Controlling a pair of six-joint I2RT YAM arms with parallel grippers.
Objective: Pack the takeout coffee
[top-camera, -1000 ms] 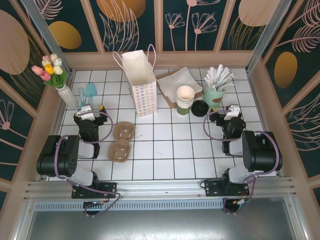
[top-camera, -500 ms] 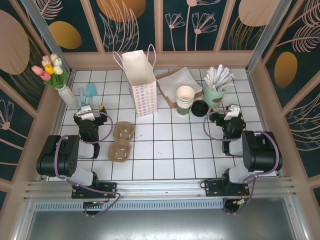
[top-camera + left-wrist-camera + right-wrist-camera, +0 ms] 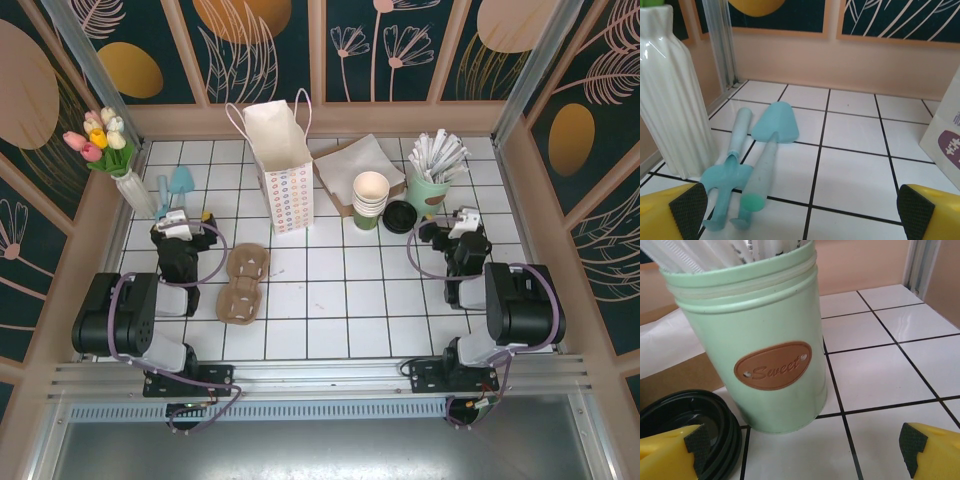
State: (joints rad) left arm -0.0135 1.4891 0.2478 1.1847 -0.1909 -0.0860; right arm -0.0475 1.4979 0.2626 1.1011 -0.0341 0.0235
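The takeout coffee is out of view. A low stack of black lids (image 3: pixel 400 216) (image 3: pixel 685 425) lies on the tiles between the stack of cream-rimmed green cups (image 3: pixel 370 198) and the mint green stick holder (image 3: pixel 430 188) (image 3: pixel 760 365). The patterned paper bag (image 3: pixel 283 165) (image 3: pixel 945 140) stands open at the back centre. My right gripper (image 3: pixel 450 224) (image 3: pixel 800 452) is open, low and just in front of the holder, with the lids by its left finger. My left gripper (image 3: pixel 182 222) (image 3: pixel 802 210) is open and empty, near the teal garden tools (image 3: pixel 760 160).
A white ribbed vase (image 3: pixel 135 190) (image 3: pixel 670 100) of tulips stands at the back left beside the teal tools (image 3: pixel 172 184). Brown cardboard cup carriers (image 3: pixel 244 283) lie right of the left arm. A flat box with white paper (image 3: pixel 355 165) sits behind the cups. Wooden walls ring the tiled floor.
Both wrists have barely moved. Jaws stay open and nothing on the table has moved.
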